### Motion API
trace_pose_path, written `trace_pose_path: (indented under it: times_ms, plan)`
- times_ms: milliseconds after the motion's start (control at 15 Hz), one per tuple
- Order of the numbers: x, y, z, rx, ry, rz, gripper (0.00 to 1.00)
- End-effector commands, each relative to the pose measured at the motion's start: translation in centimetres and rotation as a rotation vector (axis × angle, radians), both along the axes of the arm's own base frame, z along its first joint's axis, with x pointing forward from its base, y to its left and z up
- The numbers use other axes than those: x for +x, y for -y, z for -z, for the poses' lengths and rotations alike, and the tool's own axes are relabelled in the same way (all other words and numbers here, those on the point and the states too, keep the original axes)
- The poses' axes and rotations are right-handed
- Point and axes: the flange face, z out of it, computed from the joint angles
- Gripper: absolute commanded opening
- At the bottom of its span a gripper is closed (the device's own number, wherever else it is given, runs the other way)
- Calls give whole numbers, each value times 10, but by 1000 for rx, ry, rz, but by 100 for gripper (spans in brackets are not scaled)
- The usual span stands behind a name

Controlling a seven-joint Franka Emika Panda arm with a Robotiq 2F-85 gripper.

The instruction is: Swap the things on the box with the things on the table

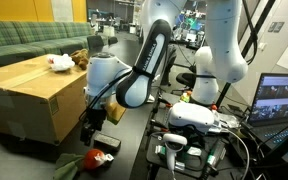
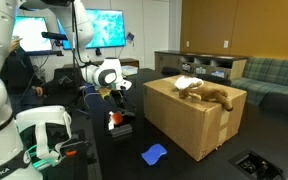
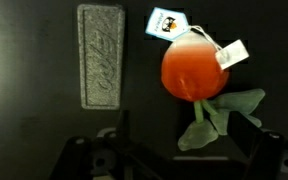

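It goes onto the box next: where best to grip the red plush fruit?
Close on the red plush fruit across its round body, coming straight down: it lies on the table, plump, while its green leaves and paper tags are thin and floppy.

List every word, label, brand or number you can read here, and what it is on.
No text can be read.
Blue-edged tag on the red plush toy: a printed logo, too blurred.
White tag: blurred.
Grey slab: raised marks, unreadable.
Wall screen and laptop screen: too small.
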Motion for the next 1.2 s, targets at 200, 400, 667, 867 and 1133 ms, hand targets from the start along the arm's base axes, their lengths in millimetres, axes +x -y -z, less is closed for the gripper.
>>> trace_pose_path:
  times_ms: [200, 400, 667, 867, 1133]
  plan:
    - [-29, -38, -11, 50, -29, -145, 100]
    - [-43, -55, -2, 46, -53, -221, 100]
    - [-46, -67, 10, 24, -35, -278, 100]
    - [-43, -75, 23, 10, -26, -308, 100]
    - [-38, -83, 42, -19, -16, -347, 100]
